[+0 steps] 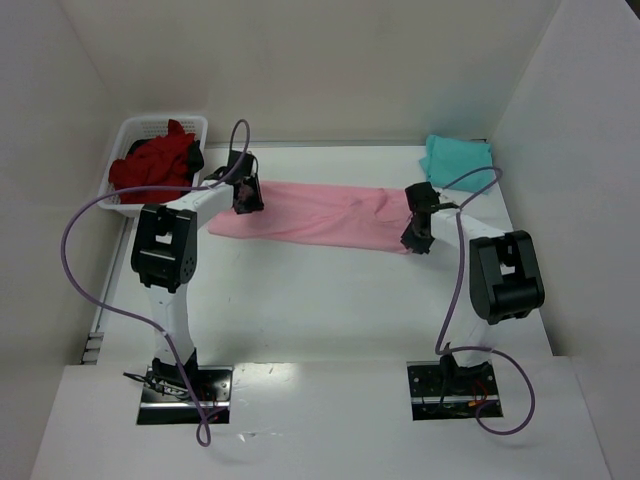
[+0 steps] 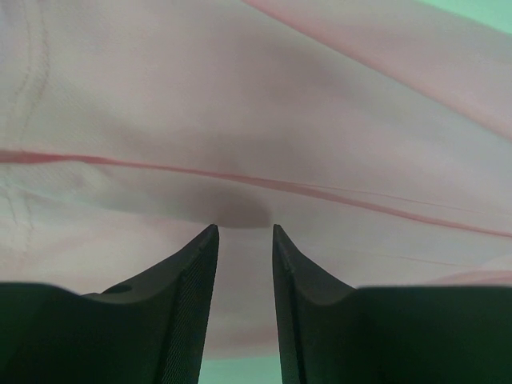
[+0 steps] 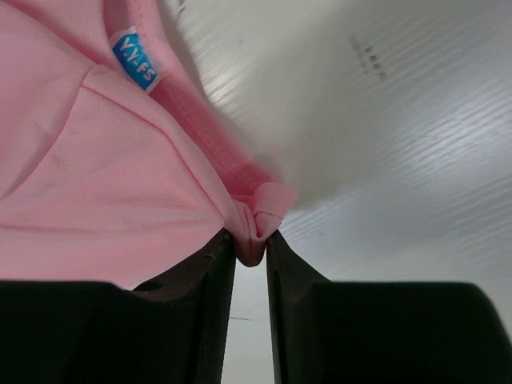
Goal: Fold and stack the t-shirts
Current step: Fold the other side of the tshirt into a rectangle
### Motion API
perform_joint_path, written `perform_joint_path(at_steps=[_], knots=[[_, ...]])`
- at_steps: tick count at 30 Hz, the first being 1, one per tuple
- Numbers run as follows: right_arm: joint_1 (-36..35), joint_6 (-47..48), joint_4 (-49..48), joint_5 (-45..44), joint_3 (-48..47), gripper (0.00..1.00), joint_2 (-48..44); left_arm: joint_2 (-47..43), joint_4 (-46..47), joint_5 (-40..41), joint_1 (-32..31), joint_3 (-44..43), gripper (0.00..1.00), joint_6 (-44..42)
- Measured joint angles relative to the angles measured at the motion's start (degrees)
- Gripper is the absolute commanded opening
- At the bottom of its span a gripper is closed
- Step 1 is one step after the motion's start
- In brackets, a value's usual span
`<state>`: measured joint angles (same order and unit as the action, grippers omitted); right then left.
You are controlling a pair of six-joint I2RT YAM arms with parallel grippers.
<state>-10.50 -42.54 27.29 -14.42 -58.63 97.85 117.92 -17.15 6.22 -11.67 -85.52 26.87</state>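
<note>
The light pink t-shirt [image 1: 320,212] is stretched in a long band across the back of the table between my two grippers. My left gripper [image 1: 247,200] is over its left end; in the left wrist view the fingers [image 2: 244,228] are apart above pink cloth [image 2: 256,104] that fills the frame. My right gripper [image 1: 415,240] pinches the right end, and a bunched hem sits between its fingertips [image 3: 252,236] beside a blue label [image 3: 134,58]. The teal t-shirt [image 1: 457,155] lies folded at the back right. Dark red t-shirts [image 1: 155,165] are heaped in the basket.
The white lattice basket [image 1: 140,127] stands at the back left, next to the left arm. White walls close the table on the left, back and right. Purple cables loop from both arms.
</note>
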Motion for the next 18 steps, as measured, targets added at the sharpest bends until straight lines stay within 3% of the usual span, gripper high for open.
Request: perform_joint_path(at_steps=[5, 16, 18], knots=[[4.28, 0.11, 1.11, -0.25, 0.26, 0.46, -2.32, 0.98, -0.10, 0.06, 0.01, 0.00, 0.41, -0.16], [5.68, 2.08, 0.93, 0.04, 0.04, 0.40, -3.37, 1.23, -0.44, 1.24, 0.02, 0.00, 0.41, -0.19], [5.68, 2.33, 0.71, 0.26, 0.02, 0.54, -2.96, 1.23, -0.48, 1.58, 0.13, 0.00, 0.47, -0.19]])
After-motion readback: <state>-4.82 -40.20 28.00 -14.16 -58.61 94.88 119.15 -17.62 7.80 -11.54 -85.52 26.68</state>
